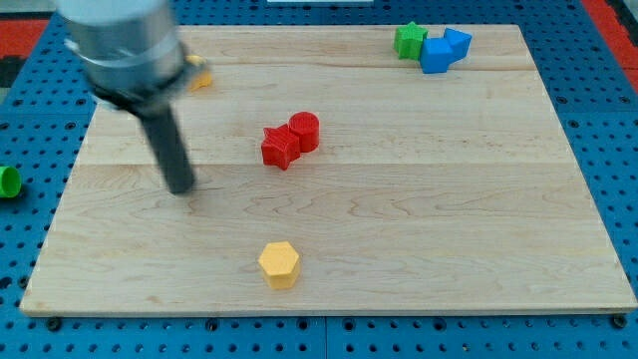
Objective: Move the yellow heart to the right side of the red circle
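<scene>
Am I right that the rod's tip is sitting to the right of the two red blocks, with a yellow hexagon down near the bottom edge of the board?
Not quite. My tip is to the view's left of the red star and red circle, not to their right; the camera view shows it clear of them. The rest holds: the yellow hexagon lies near the board's bottom edge.

Our tip (182, 188) stood on the board (478, 239) toward the view's left, well apart from the star (280, 148) and the cylinder (305, 131), which touched near the middle. The hexagon (279, 264) lay below them; the heart (199, 78) sat above the tip, partly hidden.
</scene>
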{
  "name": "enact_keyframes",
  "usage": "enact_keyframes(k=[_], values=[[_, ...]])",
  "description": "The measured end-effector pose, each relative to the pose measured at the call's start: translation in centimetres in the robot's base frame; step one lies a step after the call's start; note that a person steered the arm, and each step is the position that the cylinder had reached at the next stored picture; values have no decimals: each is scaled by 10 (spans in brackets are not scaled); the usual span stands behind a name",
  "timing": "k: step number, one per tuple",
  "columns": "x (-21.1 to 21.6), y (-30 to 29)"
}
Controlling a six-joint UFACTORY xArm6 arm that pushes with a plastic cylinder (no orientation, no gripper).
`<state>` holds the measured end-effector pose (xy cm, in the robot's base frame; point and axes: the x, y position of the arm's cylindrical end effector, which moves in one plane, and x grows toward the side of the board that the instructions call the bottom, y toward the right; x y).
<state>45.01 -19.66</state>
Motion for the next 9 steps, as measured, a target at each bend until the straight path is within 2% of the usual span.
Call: enact_keyframes(k=[1, 2, 3, 4, 5, 6, 9], values=[[-89, -46], [-171, -36], [-169, 43], [-117, 88], [-110, 168], [-126, 185], [-140, 233]])
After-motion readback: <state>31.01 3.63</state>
